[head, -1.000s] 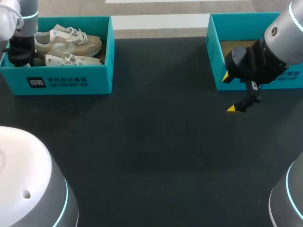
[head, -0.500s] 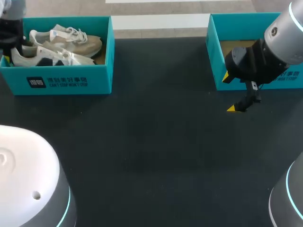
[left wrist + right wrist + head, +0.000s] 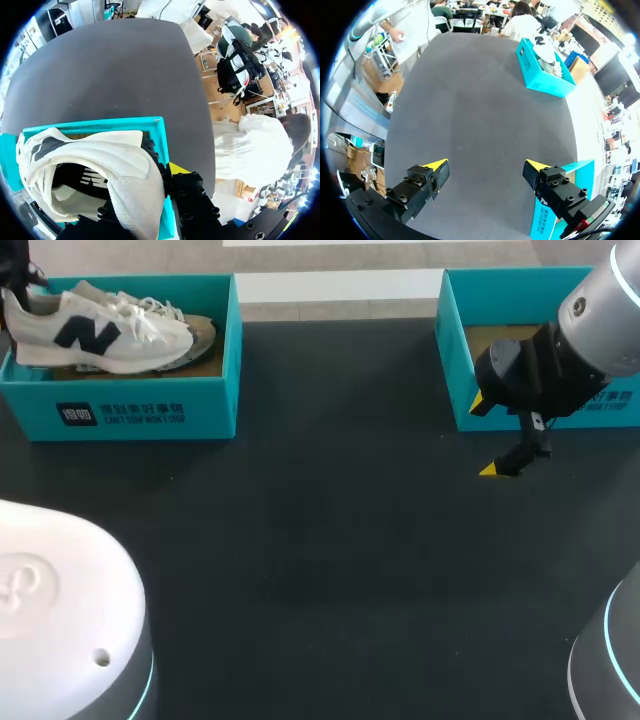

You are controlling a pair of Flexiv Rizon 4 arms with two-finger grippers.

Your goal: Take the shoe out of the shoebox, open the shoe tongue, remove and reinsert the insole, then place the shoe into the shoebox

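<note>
Now our left hand [image 3: 146,196], pinching the shoe [image 3: 95,332] by its heel, is raising it above the shoebox [image 3: 150,416]; removal is progressing, while our right hand [image 3: 485,171] is waiting spread.

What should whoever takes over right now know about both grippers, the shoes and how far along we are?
Left gripper: shut on the white shoe at its heel, holding it above the left shoebox; a beige shoe lies inside.
Right gripper: open, empty, over the table in front of the right shoebox.
Done: shoe lifted, not yet clear of the box.
Left: set it down, open tongue, insole out and back in, box the shoe.
</note>
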